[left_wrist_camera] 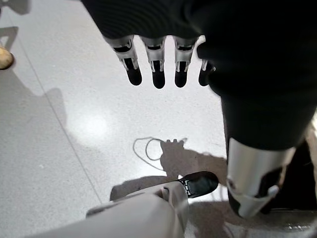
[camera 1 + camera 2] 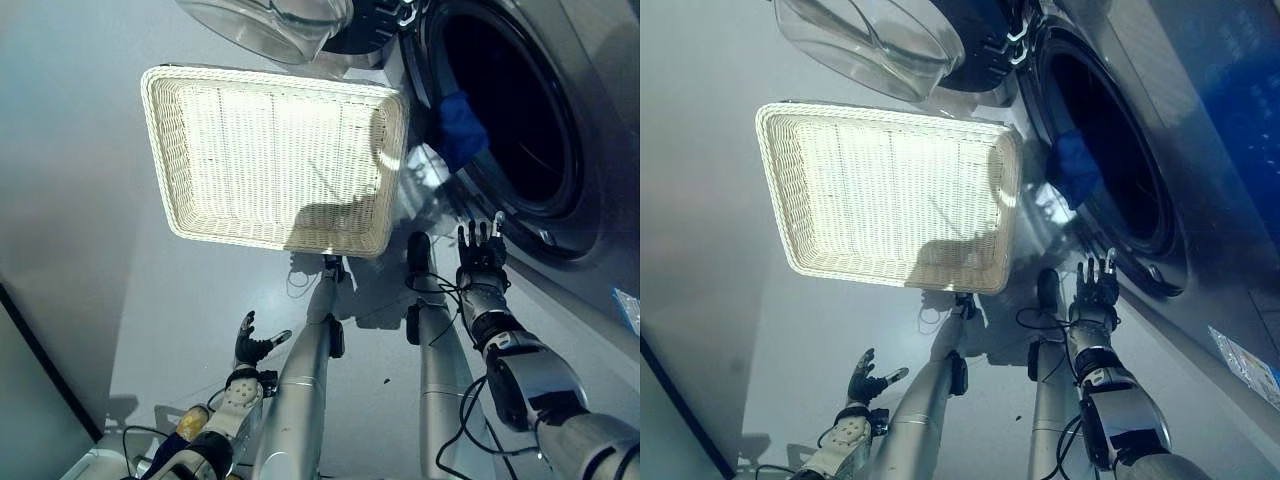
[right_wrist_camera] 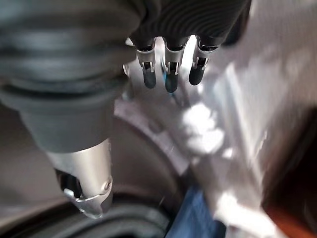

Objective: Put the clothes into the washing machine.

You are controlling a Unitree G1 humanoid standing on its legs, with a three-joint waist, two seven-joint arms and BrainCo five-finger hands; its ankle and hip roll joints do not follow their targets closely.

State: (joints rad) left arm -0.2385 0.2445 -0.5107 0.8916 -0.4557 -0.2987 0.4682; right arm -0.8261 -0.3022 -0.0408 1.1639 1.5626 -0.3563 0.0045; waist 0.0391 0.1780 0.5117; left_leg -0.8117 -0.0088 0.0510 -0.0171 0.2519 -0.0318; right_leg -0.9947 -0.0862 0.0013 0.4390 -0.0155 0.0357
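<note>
my right hand hangs by the washer rim, fingers straight, holding nothing. my left hand is low over the floor, fingers loose and empty. blue cloth drapes over the drum's lip. the white basket sits beside the washer.
</note>
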